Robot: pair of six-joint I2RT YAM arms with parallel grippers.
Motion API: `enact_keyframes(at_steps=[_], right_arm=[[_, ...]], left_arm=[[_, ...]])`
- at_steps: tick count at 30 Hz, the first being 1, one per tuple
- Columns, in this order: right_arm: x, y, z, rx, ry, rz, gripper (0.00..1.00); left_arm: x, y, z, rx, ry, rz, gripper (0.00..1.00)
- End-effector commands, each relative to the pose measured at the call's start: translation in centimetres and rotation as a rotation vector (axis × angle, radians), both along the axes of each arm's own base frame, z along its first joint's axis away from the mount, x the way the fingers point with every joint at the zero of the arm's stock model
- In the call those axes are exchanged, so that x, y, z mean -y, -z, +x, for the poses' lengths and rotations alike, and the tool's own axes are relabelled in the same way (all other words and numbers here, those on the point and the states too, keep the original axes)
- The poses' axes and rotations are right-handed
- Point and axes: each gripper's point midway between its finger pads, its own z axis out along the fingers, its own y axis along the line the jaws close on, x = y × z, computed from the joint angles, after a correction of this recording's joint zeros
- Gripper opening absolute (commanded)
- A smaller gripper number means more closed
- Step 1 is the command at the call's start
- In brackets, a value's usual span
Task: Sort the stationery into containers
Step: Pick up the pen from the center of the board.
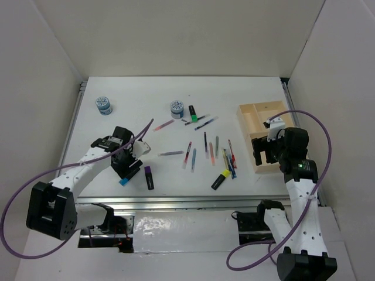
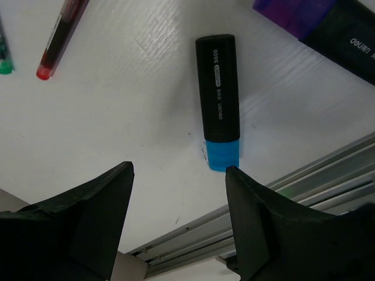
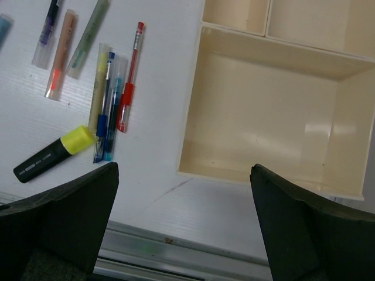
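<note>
**Lining up a pick**

Poises left end effector [image 2: 179, 170], spread and empty, above stubby black blue-capped highlighter [image 2: 218, 93] on white desk [image 2: 117, 105], apparently to straddle its body. Holds right end effector [image 3: 184, 170], fully spread, empty, over pale wooden divided tray [image 3: 263, 111], likely awaiting drop-offs.

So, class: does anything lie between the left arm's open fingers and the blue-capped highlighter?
Nothing visible does. The blue-capped highlighter lies on bare table just ahead of the left fingers; the purple highlighter lies off to one side, apart.
</note>
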Motion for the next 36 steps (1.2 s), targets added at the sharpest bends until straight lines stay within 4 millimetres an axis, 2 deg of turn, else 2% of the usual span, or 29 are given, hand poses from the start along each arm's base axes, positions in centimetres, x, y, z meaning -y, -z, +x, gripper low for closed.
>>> enact_keyframes(at_steps=[1, 6, 12, 18, 24, 25, 28, 32, 34, 35, 36], right_arm=[[-0.3, -1.6, 0.7, 0.035, -0.034, -0.014, 1.00], [-0.1, -1.5, 0.9, 0.034, -0.034, -0.026, 1.00], [-0.3, -1.8, 1.1, 0.044, -0.047, -0.022, 1.00], [-1.0, -1.8, 1.4, 0.037, -0.083, -0.005, 0.99], [-2.5, -2.7, 1.2, 0.073, -0.167, -0.001, 0.98], [-3.4, -3.0, 1.1, 0.082, -0.212, -0.001, 0.98], [-4.5, -3.8, 1.0, 0.117, -0.261, -0.008, 0.98], [-7.6, -5.2, 0.1, 0.186, -0.414, -0.018, 0.97], [-8.7, -6.1, -0.3, 0.228, -0.467, -0.020, 0.95], [-9.8, -6.8, -0.5, 0.262, -0.518, -0.024, 0.93], [-10.5, -7.6, -0.6, 0.292, -0.547, -0.029, 0.92]], left_arm=[[0.6, 0.6, 1.2, 0.020, 0.025, 0.025, 0.76], [1.5, 2.6, 0.4, -0.033, 0.056, 0.030, 0.76], [1.7, 4.6, -1.4, -0.112, 0.066, 0.009, 0.74], [2.0, 6.1, -2.8, -0.178, 0.075, -0.031, 0.58], [2.9, 5.8, -2.3, -0.201, 0.096, -0.081, 0.49], [3.1, 5.9, -2.5, -0.216, 0.096, -0.090, 0.44], [3.1, 6.0, -2.5, -0.240, 0.094, -0.109, 0.32], [3.0, 4.5, -2.0, -0.216, 0.084, -0.162, 0.21], [3.7, 2.3, -0.9, -0.157, 0.093, -0.198, 0.15], [4.1, 0.3, -0.2, -0.112, 0.090, -0.218, 0.14], [4.7, -0.9, 0.1, -0.095, 0.098, -0.250, 0.12]])
